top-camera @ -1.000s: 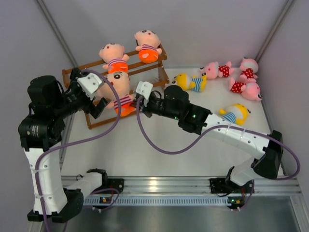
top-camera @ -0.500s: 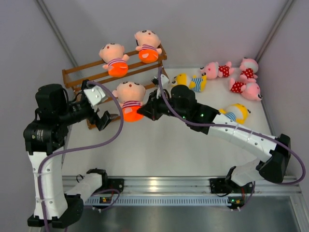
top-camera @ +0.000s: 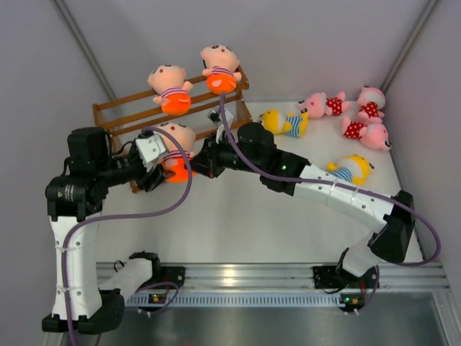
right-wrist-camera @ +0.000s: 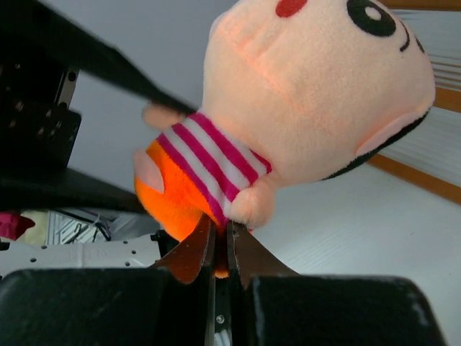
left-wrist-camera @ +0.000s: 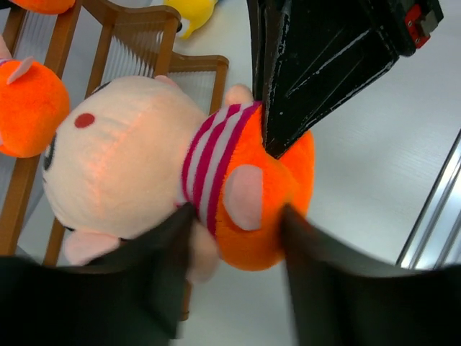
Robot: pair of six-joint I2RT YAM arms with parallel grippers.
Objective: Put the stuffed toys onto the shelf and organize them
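Left wrist view: the peach doll (left-wrist-camera: 144, 158) lies crosswise in the left gripper (left-wrist-camera: 236, 216), head past one finger, orange shorts between both. The jaws touch either side; whether they grip yet I cannot tell. The right gripper (right-wrist-camera: 220, 241) is pinched tight on the shorts (both arms equally near). The doll hangs at the shelf's (top-camera: 122, 101) lowest tier. Two peach dolls (top-camera: 171, 88) sit on top; two yellow dolls (top-camera: 282, 122) and three pink dolls (top-camera: 371, 101) lie on the table (top-camera: 238, 216).

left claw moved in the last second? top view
Yes. The left claw has swung right and nearer, away from the shelf's left end, and now straddles the orange-shorts doll that the right claw pinches.
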